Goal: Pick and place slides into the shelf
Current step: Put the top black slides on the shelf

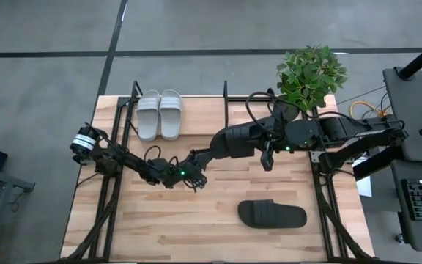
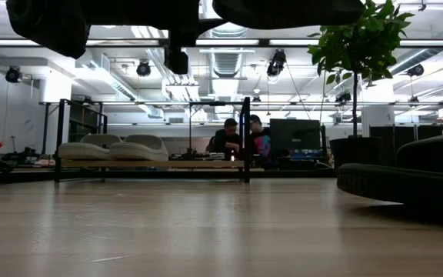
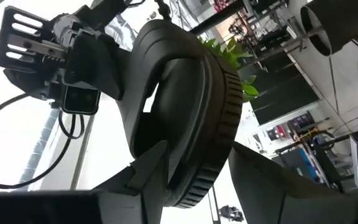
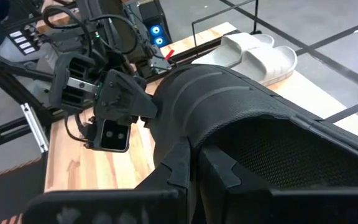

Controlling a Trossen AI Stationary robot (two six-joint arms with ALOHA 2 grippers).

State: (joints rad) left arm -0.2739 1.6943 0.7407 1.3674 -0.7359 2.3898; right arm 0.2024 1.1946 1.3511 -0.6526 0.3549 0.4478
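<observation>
Black slide (image 1: 229,141) between both raised hands

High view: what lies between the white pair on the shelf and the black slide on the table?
The other black slide, held by the right gripper; the high view shows it.

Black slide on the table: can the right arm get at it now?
Probably not yet. The right gripper is shut on the other black slide, held aloft. The black slide on the table has bare wood around it, so once freed, the way looks clear.
</observation>
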